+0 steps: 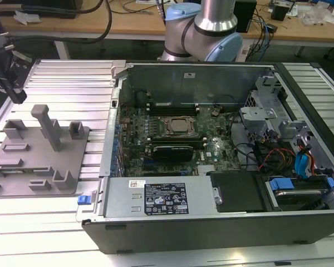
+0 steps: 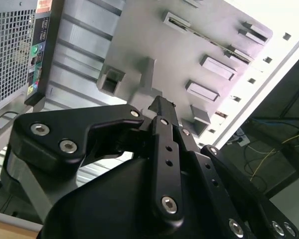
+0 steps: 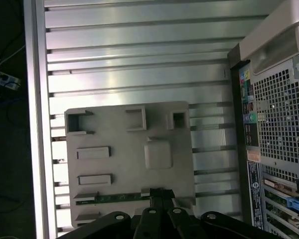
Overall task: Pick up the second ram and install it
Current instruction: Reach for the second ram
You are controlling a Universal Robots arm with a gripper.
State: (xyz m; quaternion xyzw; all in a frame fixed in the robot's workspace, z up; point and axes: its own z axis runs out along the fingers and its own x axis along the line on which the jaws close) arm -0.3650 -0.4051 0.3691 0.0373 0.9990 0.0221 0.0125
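The second ram (image 3: 117,198) stands on edge as a thin green strip in a long slot of the grey holder plate (image 3: 119,169). In the second wrist view the ram (image 2: 209,41) is a thin dark line across the holder. My gripper (image 3: 162,193) hovers well above the holder, with its black fingertips together and not yet lined up over the ram's slot. Nothing is held between them (image 2: 162,105). In the exterior view the gripper (image 1: 15,94) hangs over the holder (image 1: 39,161) at the view's left.
An open computer case (image 1: 211,222) lies to the exterior view's right of the holder, with the motherboard and silver processor (image 1: 178,127) and black memory slots (image 1: 170,150) inside. Grey posts (image 1: 47,125) rise from the holder. Both rest on a ribbed aluminium table (image 1: 72,83).
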